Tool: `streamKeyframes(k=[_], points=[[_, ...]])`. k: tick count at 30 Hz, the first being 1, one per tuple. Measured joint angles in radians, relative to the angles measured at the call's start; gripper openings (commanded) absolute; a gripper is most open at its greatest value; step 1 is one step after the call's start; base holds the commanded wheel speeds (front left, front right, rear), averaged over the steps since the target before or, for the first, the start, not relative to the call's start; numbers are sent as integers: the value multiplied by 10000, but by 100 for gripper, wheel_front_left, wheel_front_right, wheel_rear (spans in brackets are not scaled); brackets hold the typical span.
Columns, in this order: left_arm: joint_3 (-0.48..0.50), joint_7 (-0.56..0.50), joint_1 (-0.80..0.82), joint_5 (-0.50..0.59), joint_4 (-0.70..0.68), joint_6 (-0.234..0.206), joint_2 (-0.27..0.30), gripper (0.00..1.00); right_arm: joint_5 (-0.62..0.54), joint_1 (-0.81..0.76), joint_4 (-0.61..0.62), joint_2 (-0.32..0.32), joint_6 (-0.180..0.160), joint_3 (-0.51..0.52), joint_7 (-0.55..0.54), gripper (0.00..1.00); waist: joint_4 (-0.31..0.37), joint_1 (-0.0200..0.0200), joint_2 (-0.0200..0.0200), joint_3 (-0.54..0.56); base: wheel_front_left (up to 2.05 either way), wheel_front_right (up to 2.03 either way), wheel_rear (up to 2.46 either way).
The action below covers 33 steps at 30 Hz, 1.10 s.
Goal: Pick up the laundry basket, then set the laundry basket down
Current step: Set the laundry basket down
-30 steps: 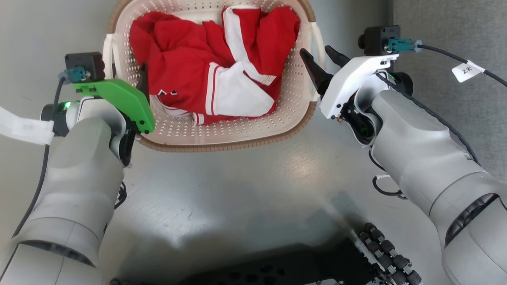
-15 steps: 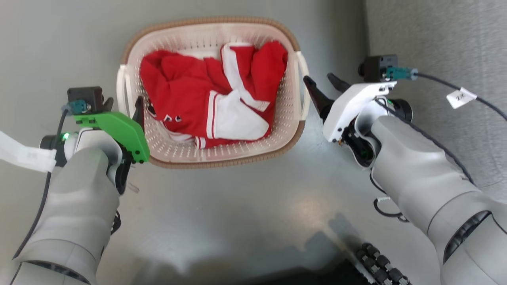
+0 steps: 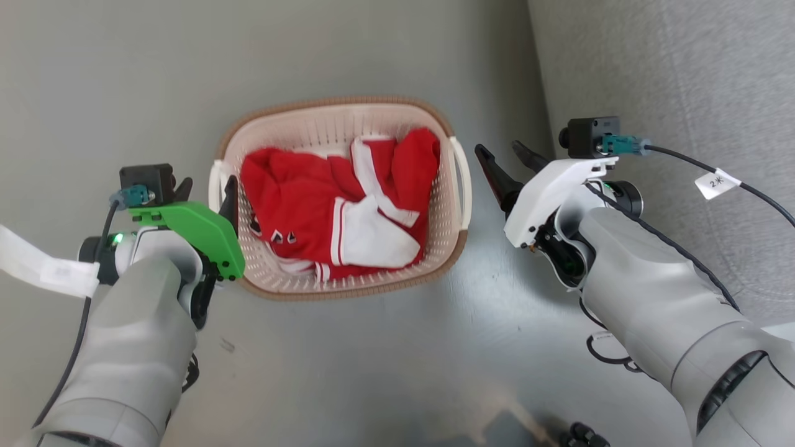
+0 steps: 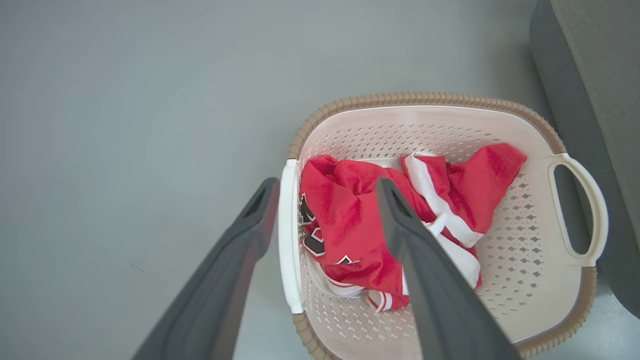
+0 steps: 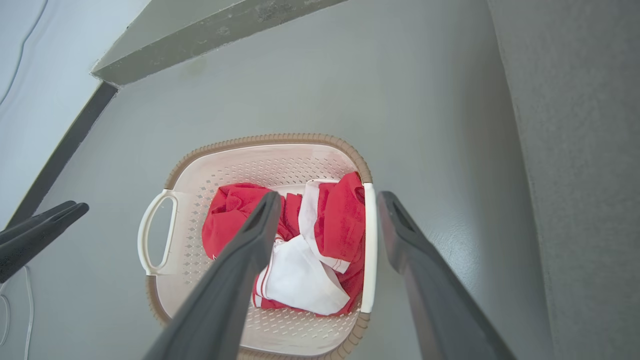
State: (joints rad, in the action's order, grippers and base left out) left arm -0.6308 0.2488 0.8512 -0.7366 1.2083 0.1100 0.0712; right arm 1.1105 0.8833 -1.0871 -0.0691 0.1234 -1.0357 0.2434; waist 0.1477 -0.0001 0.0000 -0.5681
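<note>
Hovering with left hand and right hand spread wide, gripping nothing; between them, resting on the floor, the laundry basket. Looks either unlifted or already set down; cannot tell which.

Basket cream, perforated, brown woven-look rim; clothes red w/ white stripes; floor grey; my fingers dark grey.

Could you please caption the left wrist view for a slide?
Open left gripper hovers over the laundry basket holding red-and-white clothing.
</note>
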Motion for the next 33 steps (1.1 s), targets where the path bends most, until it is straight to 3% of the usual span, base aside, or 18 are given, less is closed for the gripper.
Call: streamKeyframes(k=[7, 17, 24, 33], points=[[412, 2, -241, -48, -865, 15, 48, 100, -75, -237, 100, -263, 6, 128, 67, 100, 6, 0, 0, 768, 0, 0, 0], [1057, 2, -1072, 35, -2345, 31, 205, 100, -782, -354, 997, -836, 6, 1344, 69, 100, -50, 0, 0, 2052, 0, 0, 0], [1720, 2, -2131, 249, -3509, -33, 272, 100, -1373, -1266, 1881, -1016, -36, 2259, 69, 100, -142, 0, 0, 3077, 0, 0, 0], [2767, 31, -3458, 441, -5083, -134, 297, 100, -2230, -2452, 3221, -1369, -385, 3396, 69, 100, -283, 0, 0, 4205, 0, 0, 0]])
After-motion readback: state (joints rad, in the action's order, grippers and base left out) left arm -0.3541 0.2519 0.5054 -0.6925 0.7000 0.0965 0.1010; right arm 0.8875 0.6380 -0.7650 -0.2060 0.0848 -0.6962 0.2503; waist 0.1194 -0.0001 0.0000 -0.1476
